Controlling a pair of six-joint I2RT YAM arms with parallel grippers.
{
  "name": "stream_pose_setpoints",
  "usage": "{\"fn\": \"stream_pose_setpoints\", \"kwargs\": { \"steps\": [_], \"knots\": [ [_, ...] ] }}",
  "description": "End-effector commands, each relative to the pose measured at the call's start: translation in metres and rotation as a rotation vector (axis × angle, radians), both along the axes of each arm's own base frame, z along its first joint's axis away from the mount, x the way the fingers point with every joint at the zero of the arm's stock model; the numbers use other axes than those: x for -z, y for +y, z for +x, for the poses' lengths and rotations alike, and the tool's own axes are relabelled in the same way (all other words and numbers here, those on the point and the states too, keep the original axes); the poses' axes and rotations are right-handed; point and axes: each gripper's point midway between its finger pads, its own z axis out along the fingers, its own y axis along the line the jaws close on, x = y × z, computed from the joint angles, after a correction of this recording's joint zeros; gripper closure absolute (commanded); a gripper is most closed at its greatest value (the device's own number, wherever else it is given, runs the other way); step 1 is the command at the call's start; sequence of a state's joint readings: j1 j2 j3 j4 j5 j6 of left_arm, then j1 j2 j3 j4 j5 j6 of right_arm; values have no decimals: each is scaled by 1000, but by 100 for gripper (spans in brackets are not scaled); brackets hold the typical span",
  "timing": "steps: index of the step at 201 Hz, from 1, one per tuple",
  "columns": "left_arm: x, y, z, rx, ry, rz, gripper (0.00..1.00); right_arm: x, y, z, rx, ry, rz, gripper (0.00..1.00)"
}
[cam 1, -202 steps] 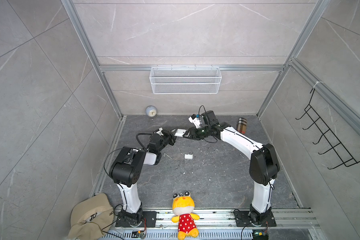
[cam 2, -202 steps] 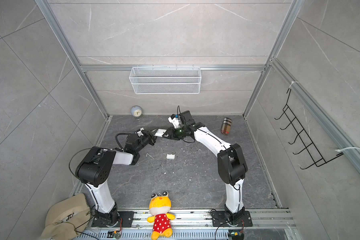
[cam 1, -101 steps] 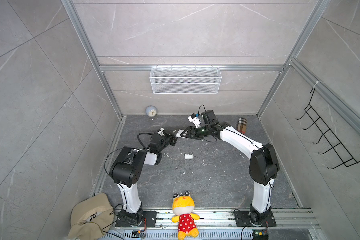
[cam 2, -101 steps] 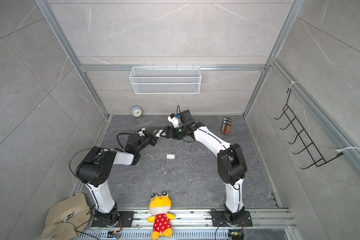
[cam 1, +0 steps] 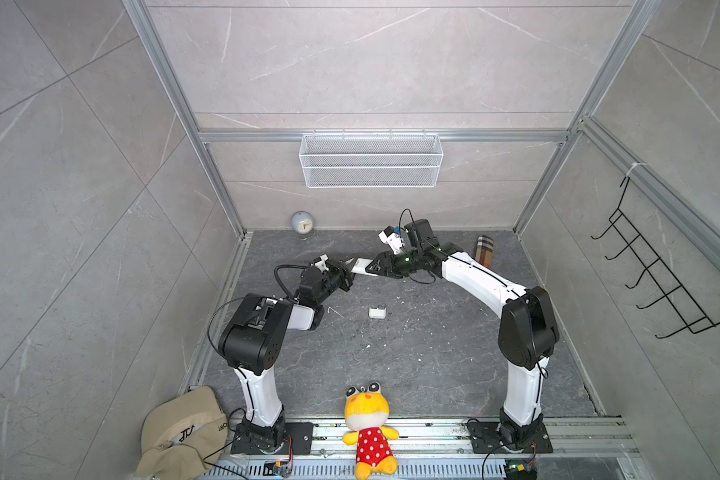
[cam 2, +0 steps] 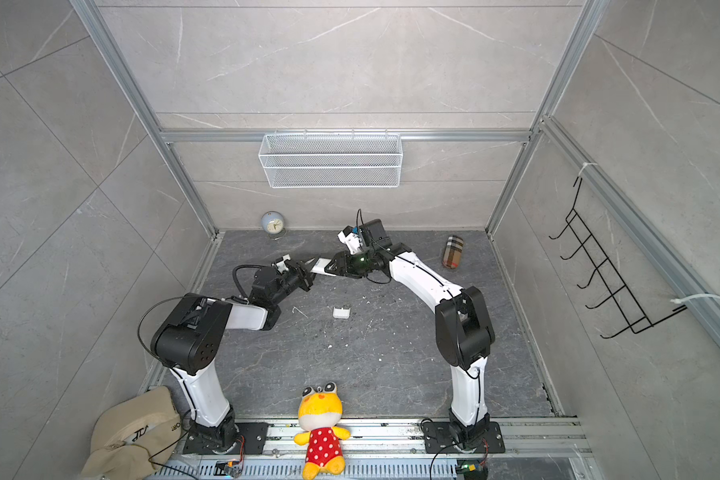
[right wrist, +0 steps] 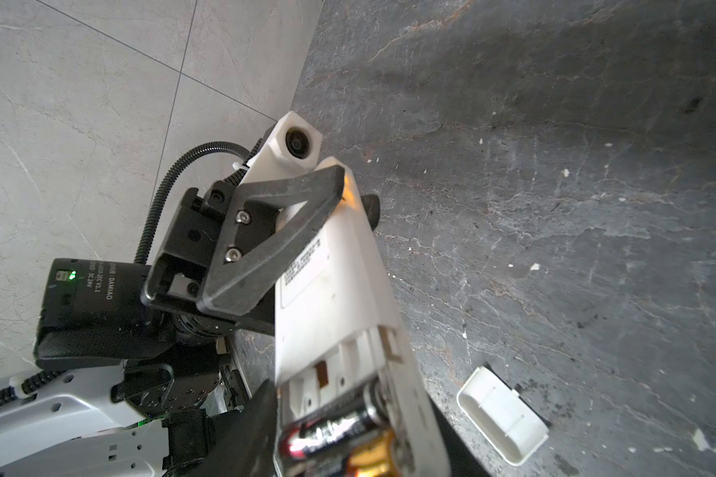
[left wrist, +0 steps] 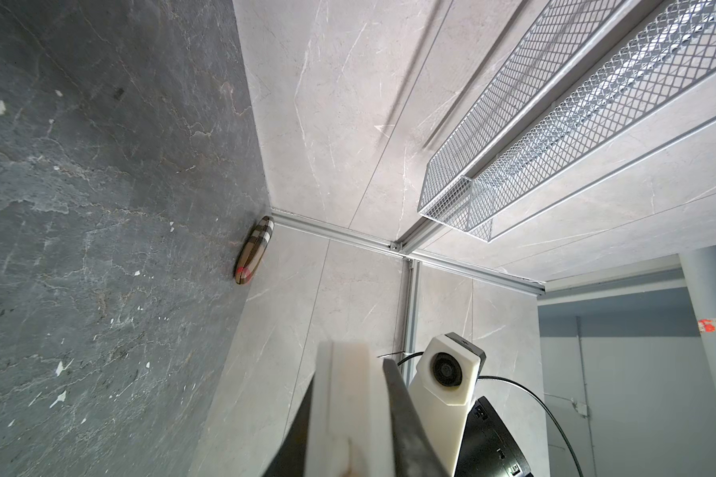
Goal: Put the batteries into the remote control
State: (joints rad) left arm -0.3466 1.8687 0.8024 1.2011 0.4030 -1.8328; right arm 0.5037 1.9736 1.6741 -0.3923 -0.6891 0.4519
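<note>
the remote control (cam 1: 360,266) is up off the surface, in the far middle of the scene, bridged between the two arms. the left gripper (cam 1: 348,270) has its jaws clenched on the closed end, pinching the flat faces. the right gripper (cam 1: 374,267) is at the other end, where the back is uncovered. its jaws stand on either side of the body there, but i cannot tell whether they press on it or only flank it.

in the right wrist view one battery (right wrist: 333,427) lies in the open bay, dark with a metal cap. the gold patch just beside it may be a second cell or only a contact, as the frame edge cuts it off. the cover (right wrist: 503,417) lies on the surface, nearer than the remote and well apart from it.

the step in hand looks like seating the cells, with closing up not yet begun. the next move calls for a firm push to bed the battery flat against its spring while the left jaws hold the body steady. then the right arm would need to check that both slots are filled, free itself and go for the cover.
</note>
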Motion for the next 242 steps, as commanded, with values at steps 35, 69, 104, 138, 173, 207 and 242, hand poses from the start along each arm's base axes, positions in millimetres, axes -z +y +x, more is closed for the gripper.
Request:
{"fn": "stream_pose_setpoints", "kwargs": {
  "steps": [35, 69, 104, 138, 173, 207, 242],
  "knots": [
    [-29, -8, -8, 49, -91, 2, 95, -23, 7, 12, 19, 1, 112, 38],
    [-24, -5, -7, 27, -79, 1, 95, -27, 6, 15, 79, 71, 207, 46],
    [-18, -2, -6, 5, -62, -15, 95, -29, 5, 12, 105, 91, 262, 55],
    [-13, 1, -6, -9, -46, -20, 95, -27, 4, 11, 121, 107, 278, 57],
    [-6, 5, -5, -32, -18, -46, 95, -22, 3, 13, 149, 121, 296, 65],
    [-2, 7, -4, -46, -6, -56, 95, -21, 6, 13, 145, 139, 318, 69],
    [0, 7, -2, -48, -5, -47, 95, -20, 8, 11, 142, 146, 319, 67]
  ]
}}
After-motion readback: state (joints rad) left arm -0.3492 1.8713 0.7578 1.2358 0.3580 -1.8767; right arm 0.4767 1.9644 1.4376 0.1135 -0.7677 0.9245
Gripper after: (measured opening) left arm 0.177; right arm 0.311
